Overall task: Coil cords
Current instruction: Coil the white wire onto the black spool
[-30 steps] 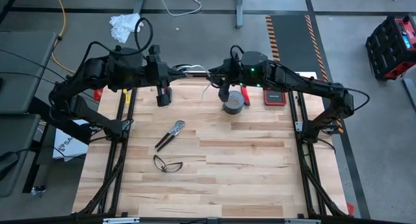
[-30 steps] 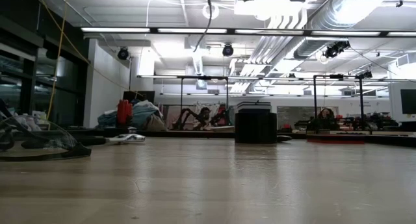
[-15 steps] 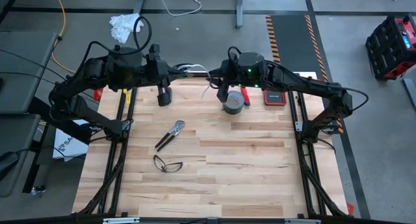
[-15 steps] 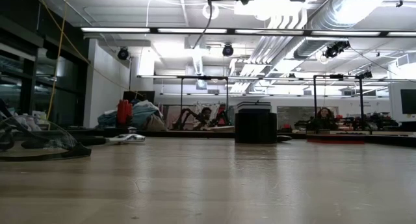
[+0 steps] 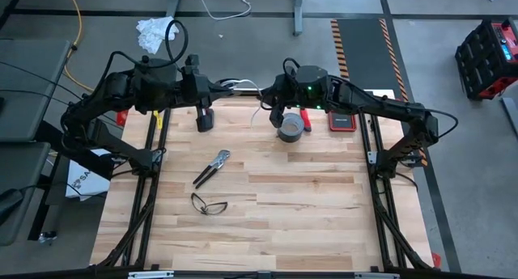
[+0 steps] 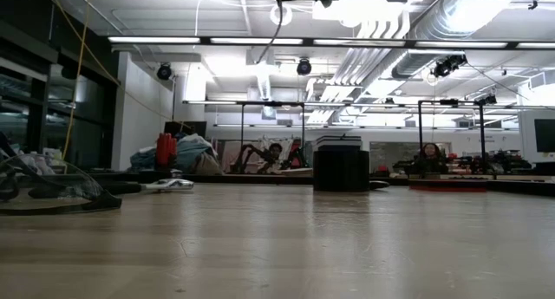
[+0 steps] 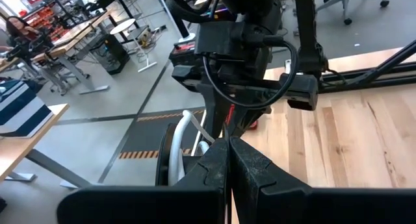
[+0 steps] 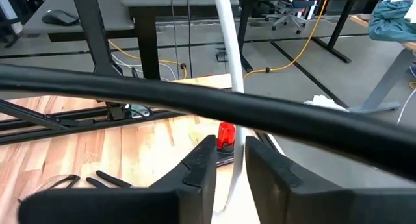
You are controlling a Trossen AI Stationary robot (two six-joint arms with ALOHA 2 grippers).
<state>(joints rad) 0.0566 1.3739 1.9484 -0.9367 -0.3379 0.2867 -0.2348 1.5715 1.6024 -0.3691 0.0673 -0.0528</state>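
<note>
Left gripper [image 7: 229, 160] pinched shut on white cord [image 7: 185, 123] at table's far edge; right gripper [image 8: 229, 160] narrow, straddling cord. Clamp fully before winding, keeping tension even, clear of tape roll [image 5: 290, 127].

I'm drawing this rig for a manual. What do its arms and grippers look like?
Both arms are black and jointed, with looping black cables. The right arm shows a small green light near its wrist. Each gripper has two dark, blocky fingers: left gripper, right gripper.
</note>
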